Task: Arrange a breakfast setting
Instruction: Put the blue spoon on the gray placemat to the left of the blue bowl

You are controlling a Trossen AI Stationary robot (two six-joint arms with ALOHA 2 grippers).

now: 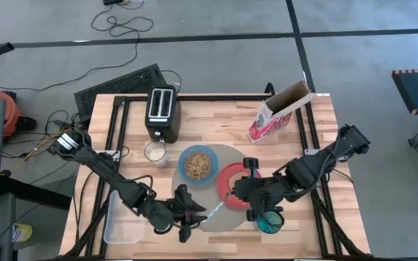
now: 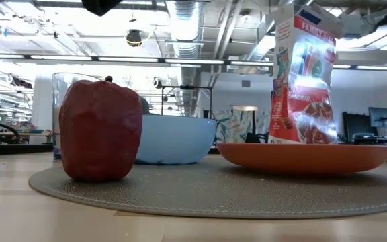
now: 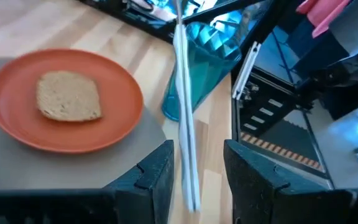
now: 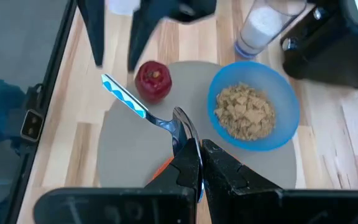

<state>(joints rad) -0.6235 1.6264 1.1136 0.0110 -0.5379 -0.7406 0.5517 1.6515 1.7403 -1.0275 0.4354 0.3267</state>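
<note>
A small spoon (image 4: 143, 109) with a blue-and-white handle hangs over the round grey-beige mat (image 4: 129, 155). My right gripper (image 4: 202, 163) is shut on its bowl end. My left gripper (image 3: 196, 171) is open near the mat's near edge (image 1: 187, 214), one finger on either side of the spoon's handle (image 3: 185, 143) without touching it. On the mat stand the red apple (image 4: 153, 81), the light-blue bowl (image 1: 198, 165) of cereal and the red-orange plate (image 3: 61, 134) with the toast slice (image 3: 67, 96). The teal glass (image 1: 271, 220) stands on the table by the mat's right edge. My right gripper pinches the spoon at its bowl end (image 4: 182, 124) between its two fingertips. It comes from the table's right, slanting down. The spoon is lifted clear of the mat, and its handle (image 4: 120, 92) sticks out toward my left gripper.
The black-and-silver toaster (image 1: 162, 112) and a glass of milk (image 1: 154, 152) stand behind the mat on the left. An open cereal box (image 1: 281, 112) stands at the far right. A clear plastic tub (image 1: 118, 217) lies at the table's left near corner.
</note>
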